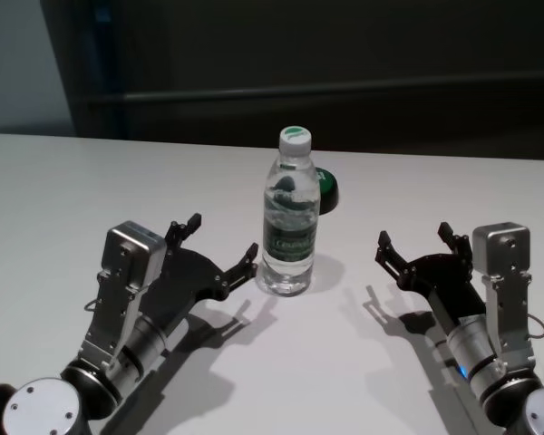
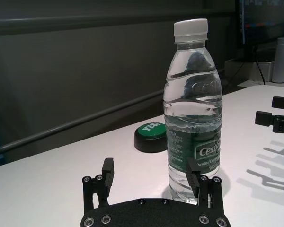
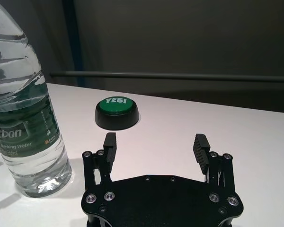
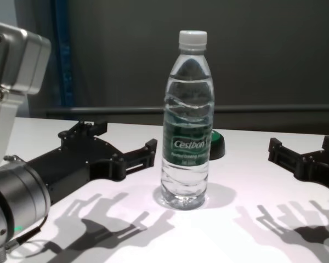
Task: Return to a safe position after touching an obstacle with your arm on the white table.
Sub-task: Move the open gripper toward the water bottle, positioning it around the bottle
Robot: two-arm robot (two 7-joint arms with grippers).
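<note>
The obstacle, a clear water bottle (image 1: 290, 222) with a white cap and a dark green label, stands upright in the middle of the white table (image 1: 63, 199). It also shows in the left wrist view (image 2: 193, 118), the right wrist view (image 3: 19, 118) and the chest view (image 4: 187, 126). My left gripper (image 1: 223, 237) is open and empty, low over the table just left of the bottle. Its nearer fingertip (image 4: 151, 146) is close beside the bottle's lower part with a small gap. My right gripper (image 1: 413, 236) is open and empty, well to the right of the bottle.
A small dark dome button with a green top (image 1: 328, 188) sits just behind and to the right of the bottle; it also shows in the right wrist view (image 3: 116, 111). A dark wall with a rail lies beyond the table's far edge.
</note>
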